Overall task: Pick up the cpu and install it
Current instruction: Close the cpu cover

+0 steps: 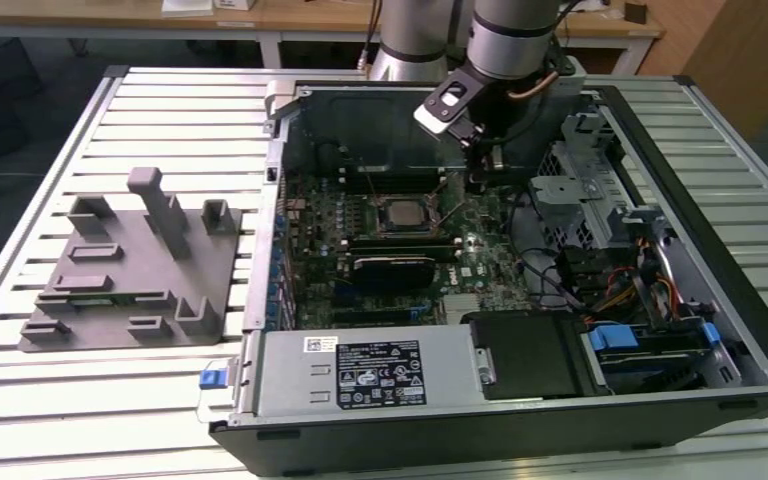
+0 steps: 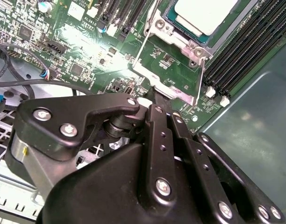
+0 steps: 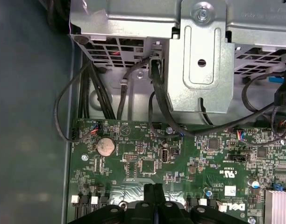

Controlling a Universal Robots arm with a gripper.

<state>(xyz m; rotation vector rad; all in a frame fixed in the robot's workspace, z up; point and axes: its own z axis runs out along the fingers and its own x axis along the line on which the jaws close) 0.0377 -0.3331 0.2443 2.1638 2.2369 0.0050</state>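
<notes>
CPU (image 2: 204, 13) sits in the socket (image 2: 162, 29) on the motherboard (image 3: 189, 163) — flat square, pale silver matte lid, thin green border round it. Gripper (image 2: 156, 93) is low over the board, just beside one corner of the socket frame, clear of the chip. In the exterior view it's on the exterior view's right of the socket. Can't tell whether the tip touches the frame.

Fingers (image 3: 150, 196) are pressed together, nothing seen between them. They're black metal links with bare screw heads.

Socket frame is bright stamped steel with a thin wire lever (image 2: 142, 44) along one side. Black memory slots (image 2: 248, 49) run along the socket's other side.

Obstructions: the perforated sheet-metal drive cage (image 3: 199, 65) stands near the gripper on the side away from the socket. Black cables (image 3: 154, 100) drop from it onto the board edge. Coin cell (image 3: 105, 146) lies flat on the board nearby.

Grey plastic tray (image 1: 124, 270) with upright posts sits on the slatted table (image 1: 37, 400) — outside the case (image 1: 744, 330), on the exterior view's left, well apart from the gripper.
</notes>
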